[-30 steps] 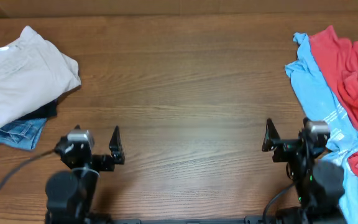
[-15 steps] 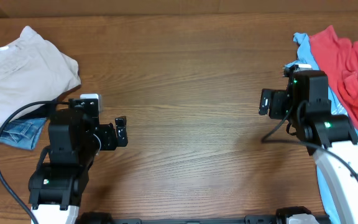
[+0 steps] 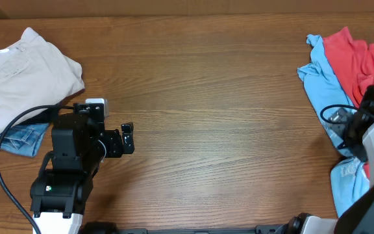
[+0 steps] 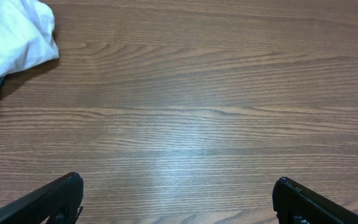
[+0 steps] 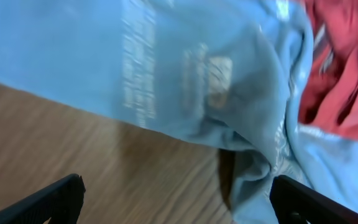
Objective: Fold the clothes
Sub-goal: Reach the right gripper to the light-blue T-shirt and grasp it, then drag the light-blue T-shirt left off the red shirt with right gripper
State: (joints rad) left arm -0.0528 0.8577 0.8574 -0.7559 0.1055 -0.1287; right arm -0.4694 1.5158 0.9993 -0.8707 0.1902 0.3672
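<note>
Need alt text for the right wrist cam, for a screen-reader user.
A rumpled sky-blue T-shirt with faint white print fills most of the blurred frame, lying on the wooden table. A red T-shirt shows at the top right beside it. The right gripper is open at the bottom edge, holding nothing.

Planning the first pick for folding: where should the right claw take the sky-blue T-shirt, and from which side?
Best guess: its rumpled edge toward the table's middle, coming from above on that side. There the sky-blue T-shirt lies on the wood table, clear of the red shirts, and a raised fold offers cloth to pinch. The right claw hangs open above it.
</note>
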